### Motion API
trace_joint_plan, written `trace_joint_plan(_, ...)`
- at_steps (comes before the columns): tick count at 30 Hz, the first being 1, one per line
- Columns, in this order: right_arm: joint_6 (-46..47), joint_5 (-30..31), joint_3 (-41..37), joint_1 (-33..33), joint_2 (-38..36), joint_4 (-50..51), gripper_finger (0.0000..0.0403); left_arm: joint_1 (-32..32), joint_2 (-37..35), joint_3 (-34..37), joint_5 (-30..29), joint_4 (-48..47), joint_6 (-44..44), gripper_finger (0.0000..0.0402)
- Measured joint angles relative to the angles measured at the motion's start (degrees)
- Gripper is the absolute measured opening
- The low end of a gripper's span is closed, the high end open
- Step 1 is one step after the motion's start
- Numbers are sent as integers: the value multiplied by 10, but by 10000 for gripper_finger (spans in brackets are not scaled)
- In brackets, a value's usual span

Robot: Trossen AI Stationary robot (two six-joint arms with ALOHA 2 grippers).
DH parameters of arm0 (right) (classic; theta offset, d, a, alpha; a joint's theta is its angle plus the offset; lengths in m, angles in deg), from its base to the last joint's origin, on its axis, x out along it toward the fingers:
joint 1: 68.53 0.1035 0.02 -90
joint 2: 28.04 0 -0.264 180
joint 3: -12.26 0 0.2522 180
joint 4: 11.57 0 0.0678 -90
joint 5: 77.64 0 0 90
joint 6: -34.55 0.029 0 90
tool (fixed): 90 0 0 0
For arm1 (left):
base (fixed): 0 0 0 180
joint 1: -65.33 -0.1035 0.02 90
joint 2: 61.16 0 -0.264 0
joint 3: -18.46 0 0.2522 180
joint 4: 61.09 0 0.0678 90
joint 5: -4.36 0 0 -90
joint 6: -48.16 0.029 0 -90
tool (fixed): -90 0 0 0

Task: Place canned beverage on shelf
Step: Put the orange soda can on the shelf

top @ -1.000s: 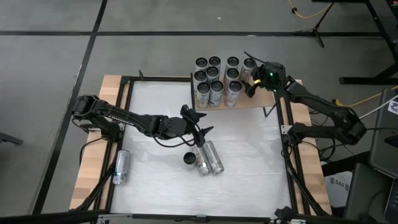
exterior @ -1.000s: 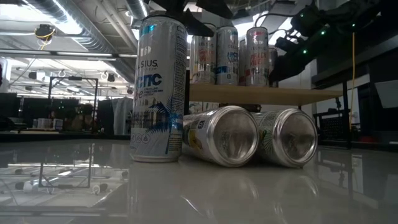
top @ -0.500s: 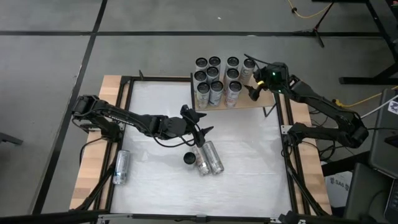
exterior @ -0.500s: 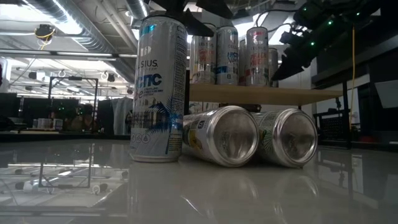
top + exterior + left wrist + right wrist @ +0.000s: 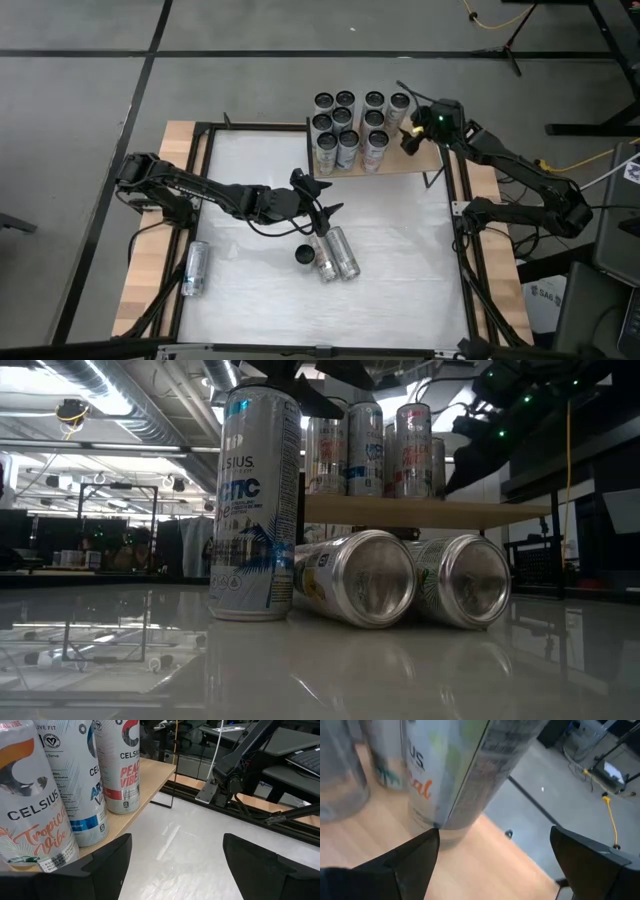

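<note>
While glossy cylindrical cans (image 5: 347,140) crowd the pale-wood shelf (image 5: 425,160), both arms' fingers (image 5: 415,857) (image 5: 110,862) stand spread, released.

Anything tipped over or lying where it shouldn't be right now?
Yes. Two cans lie on their sides mid-table beside one upright can, and another can lies flat on the table's left edge strip. The cans on the shelf all stand upright.

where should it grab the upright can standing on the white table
Around the mid-body of the tall silver-and-blue upright can, from above or its open left in the low view: two silver cans lie against its other side. The left pincer, open, hangs nearby.
</note>
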Motion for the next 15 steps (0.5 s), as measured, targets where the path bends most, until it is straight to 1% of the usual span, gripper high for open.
trace_joint_plan(5,0,11,0,0,0,-37,370,0,0,0,0,0,0,306)
trace_joint_plan(9,1,34,0,0,0,-38,370,0,0,0,0,0,0,306)
trace_joint_plan(15,0,39,0,0,0,-38,370,0,0,0,0,0,0,306)
